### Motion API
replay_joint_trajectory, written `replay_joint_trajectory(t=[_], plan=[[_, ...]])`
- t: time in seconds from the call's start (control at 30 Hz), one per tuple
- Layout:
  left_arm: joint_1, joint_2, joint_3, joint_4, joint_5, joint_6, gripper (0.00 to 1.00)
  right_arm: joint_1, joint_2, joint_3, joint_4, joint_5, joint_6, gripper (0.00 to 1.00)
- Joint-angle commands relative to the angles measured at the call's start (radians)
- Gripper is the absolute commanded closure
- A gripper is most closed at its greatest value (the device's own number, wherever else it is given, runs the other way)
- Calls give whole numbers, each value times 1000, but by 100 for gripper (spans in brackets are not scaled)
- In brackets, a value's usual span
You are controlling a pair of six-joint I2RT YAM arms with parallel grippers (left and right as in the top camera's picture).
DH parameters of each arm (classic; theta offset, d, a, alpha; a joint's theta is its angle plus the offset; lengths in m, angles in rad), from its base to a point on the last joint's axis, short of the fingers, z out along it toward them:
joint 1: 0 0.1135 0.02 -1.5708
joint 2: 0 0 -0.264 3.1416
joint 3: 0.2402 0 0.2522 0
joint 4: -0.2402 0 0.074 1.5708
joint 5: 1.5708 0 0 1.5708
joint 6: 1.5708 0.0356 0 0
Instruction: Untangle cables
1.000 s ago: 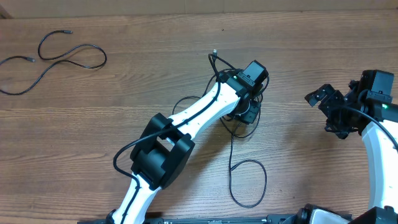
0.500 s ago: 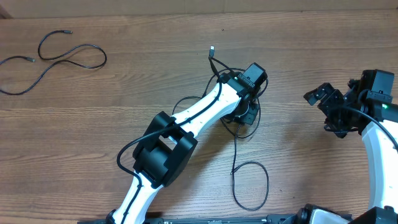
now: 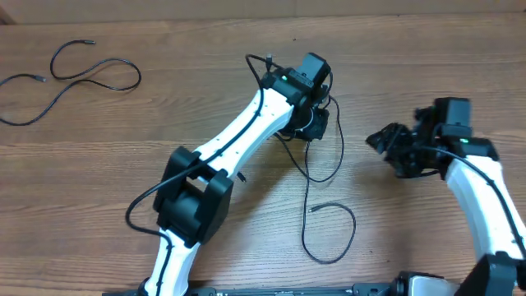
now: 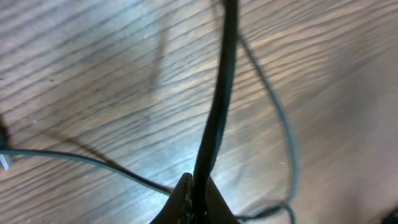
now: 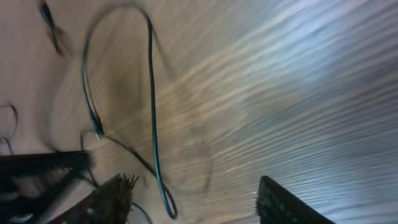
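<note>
The left gripper [image 4: 194, 198] is pressed together on one cable [image 4: 216, 106], held up over the far middle of the table [image 3: 427, 49]. The tangled cables [image 3: 316, 156] trail nearward from it into a loose loop [image 3: 333, 234]. The right gripper [image 5: 193, 200] hangs spread and empty just right of the knot. To do this step well, I judge the left should draw its strand away slowly while the right pins a different strand (not the same one) near the crossing. A lone cable [image 3: 78, 74] lies well apart at far left. Both wrist views are blurred and the left arm covers the crossings, so which strand lies over which cannot be told.
</note>
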Motion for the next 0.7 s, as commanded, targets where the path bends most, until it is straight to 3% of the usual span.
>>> replay_joint_trajectory(t=[0.0, 0.23, 0.5, 0.67], plan=[[-6, -74, 29, 2, 42, -11, 96, 68, 47, -28, 49, -11, -2, 42], [-1, -153, 29, 7, 37, 13, 96, 187, 146, -36, 129, -10, -1, 55], [66, -275, 29, 4, 31, 58, 96, 215, 192, -36, 175, 55, -1, 95], [101, -322, 29, -27, 30, 94, 96, 179, 192, -14, 221, 227, -3, 96]])
